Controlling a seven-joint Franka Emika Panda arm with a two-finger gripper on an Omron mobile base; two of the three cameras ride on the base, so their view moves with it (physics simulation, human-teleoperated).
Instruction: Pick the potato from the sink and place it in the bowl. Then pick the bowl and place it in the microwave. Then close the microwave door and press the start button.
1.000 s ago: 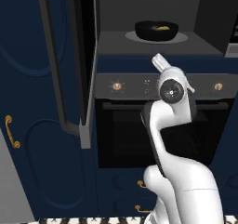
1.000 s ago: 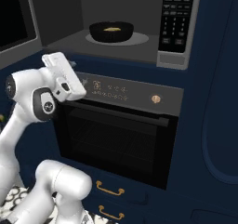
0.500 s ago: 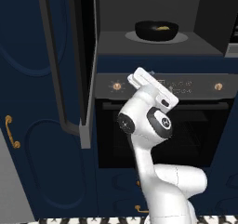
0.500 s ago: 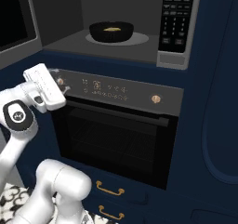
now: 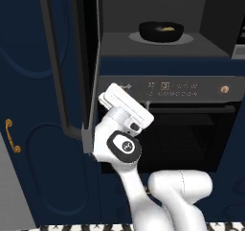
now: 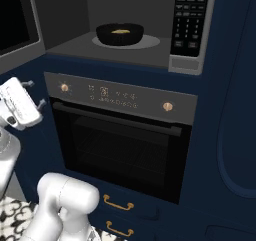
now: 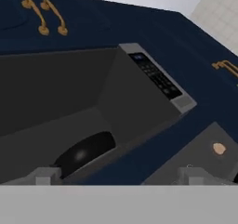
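- The gripper [image 6: 33,93] hangs low and left of the oven's [image 6: 120,140] front, its two finger tips apart with nothing between them: the jaws are released and empty.
- From the jaws, the door [image 5: 72,62] stands just to the arm's left, swung wide open and edge-on; its lower corner [image 5: 88,139] lies close beside the hand in the left base view, though I cannot tell whether they touch.
- The door's long axis runs upright along its free edge, with the dark bar handle [image 5: 57,67] on the outer face, on the side away from the arm.
- The coming move, as I judge it, is a push on that door from its left side toward the right, so the hand must first get round the free edge.
- The bowl [image 6: 120,33] sits inside the microwave [image 6: 65,15], up and right of the jaws, the potato [image 6: 120,31] in it.
- The keypad [image 6: 189,20] lies right of the cavity, farther off.
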